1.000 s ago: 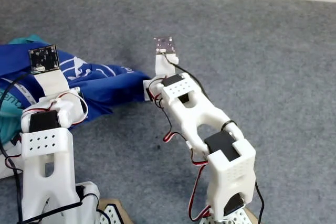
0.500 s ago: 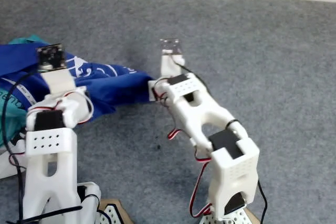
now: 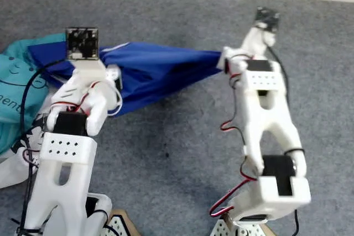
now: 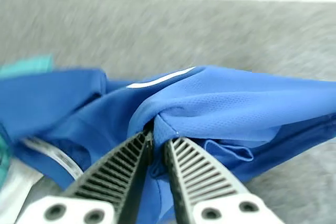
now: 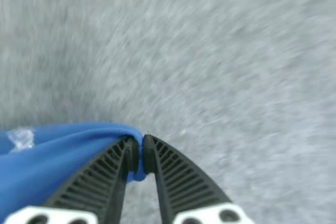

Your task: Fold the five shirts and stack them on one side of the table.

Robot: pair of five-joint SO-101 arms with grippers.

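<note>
Far left, the teal shirt (image 3: 22, 89) lies heaped on the counter (image 3: 166, 142). Your left tool (image 4: 156, 136) is clamped on a bunched fold of the blue shirt (image 3: 160, 70). The cloth runs taut across to your right tool (image 5: 137, 148), which is pinched narrow on the far corner.

Risks:
- The right bite is only a thin edge, so more pull prob slips it out & the shirt drops crumpled.
- The left bite looks like several layers, so it may not spread flat.
- The blue shirt's left end overlaps the teal one & could drag it.

Vs 1 s ago:
- The blue shirt was bunched at left w/ the right arm mid-counter.
- Now the right arm is swung out right, the left tool sits farther back, & the shirt is stretched between them.
</note>
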